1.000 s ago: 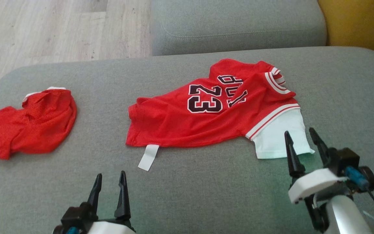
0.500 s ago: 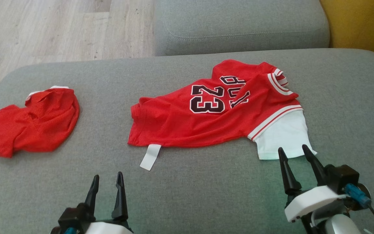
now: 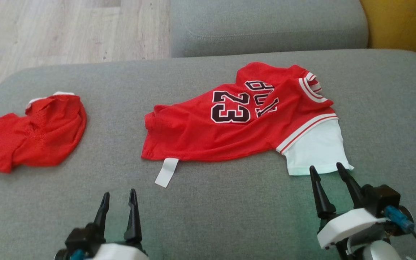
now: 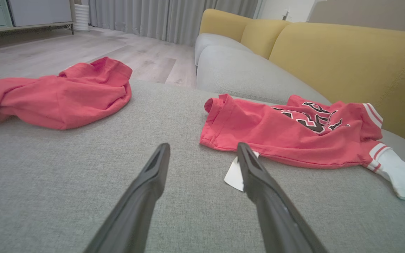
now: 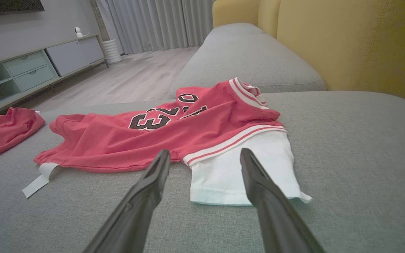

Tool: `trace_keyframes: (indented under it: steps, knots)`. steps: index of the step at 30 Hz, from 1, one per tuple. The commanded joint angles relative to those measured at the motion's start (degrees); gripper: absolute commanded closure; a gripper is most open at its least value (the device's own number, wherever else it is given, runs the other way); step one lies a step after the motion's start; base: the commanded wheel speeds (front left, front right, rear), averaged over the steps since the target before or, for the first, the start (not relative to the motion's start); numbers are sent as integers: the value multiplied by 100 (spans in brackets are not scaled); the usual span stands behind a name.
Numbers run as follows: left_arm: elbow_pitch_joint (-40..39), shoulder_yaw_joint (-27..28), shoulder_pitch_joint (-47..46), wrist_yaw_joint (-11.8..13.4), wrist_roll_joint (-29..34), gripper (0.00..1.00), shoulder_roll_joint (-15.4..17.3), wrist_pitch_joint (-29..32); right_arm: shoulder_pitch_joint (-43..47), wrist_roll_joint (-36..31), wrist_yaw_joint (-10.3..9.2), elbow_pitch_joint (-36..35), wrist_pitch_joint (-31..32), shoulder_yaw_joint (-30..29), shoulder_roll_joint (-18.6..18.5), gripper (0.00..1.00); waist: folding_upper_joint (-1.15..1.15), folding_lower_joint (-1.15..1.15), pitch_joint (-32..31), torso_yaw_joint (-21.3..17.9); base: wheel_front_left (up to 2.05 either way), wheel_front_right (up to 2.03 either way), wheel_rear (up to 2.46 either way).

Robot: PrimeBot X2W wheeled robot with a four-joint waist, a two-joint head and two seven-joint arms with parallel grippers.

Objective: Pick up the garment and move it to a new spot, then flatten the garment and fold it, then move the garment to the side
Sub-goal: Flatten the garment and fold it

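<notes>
A red jersey with the number 23 and a white sleeve lies crumpled on the grey cushion, right of centre; it also shows as the jersey and the jersey in the wrist views. A white tag sticks out from its near hem. My left gripper stands open near the front edge, short of the tag. My right gripper is open just before the white sleeve's near edge, with nothing between its fingers. In the wrist views the left gripper and the right gripper both stand open.
A second red garment lies bunched at the cushion's left end. Another grey cushion lies beyond, with a yellow backrest at the right. Wooden floor shows past the far left edge.
My right gripper has drawn back toward me, from over the white sleeve to just short of its near edge. The left gripper has sunk slightly. The camera has shifted a little.
</notes>
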Motion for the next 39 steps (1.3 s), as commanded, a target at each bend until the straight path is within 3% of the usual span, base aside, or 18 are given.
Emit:
trace_keyframes:
  steps: [1, 8, 15, 22, 26, 27, 29, 30, 39]
  knots:
    - [-185, 132, -447, -2, 11, 0, 72, 51, -195, -30, 21, -253, 0, 106, -13, 0, 0, 0, 92, -14, 0, 0, 0]
    - [237, 82, -1485, 32, -76, 0, 42, 895, -427, -72, 21, -398, 23, 122, -13, 0, 0, 0, 525, -146, 0, 0, 0]
    - [1088, 146, -2371, 276, -210, 0, -10, 1734, -686, -77, 21, -442, -18, 184, -13, 0, 0, 0, 991, -457, 0, 0, 0]
    - [1554, 249, -2649, 450, -272, 0, -15, 1815, -790, -101, 21, -387, -102, 110, -13, 0, 0, 0, 1204, -642, 0, 0, 0]
    - [1737, 198, -2737, 381, -310, 0, -27, 1880, -820, -103, 21, -326, -135, 61, -13, 0, 0, 0, 1248, -687, 0, 0, 0]
    - [1772, 172, -2751, 360, -315, 26, -33, 1918, -826, -103, 21, -300, -135, 26, -13, 0, 0, 0, 1250, -689, 0, 0, 0]
    - [1825, 105, -2766, 336, -307, 92, -43, 1999, -845, -143, 21, -234, -93, -66, -13, 0, 0, 0, 1248, -683, 0, 0, 0]
    - [1836, 76, -2764, 324, -307, 100, -50, 2034, -864, -183, 21, -185, -49, -124, -13, 0, 0, 0, 1246, -677, 0, 0, 0]
    - [1591, -30, -2696, 329, -298, 100, -94, 1860, -1440, -473, 21, 610, 194, -938, -13, 0, 0, 0, 1296, -486, 0, 0, 0]
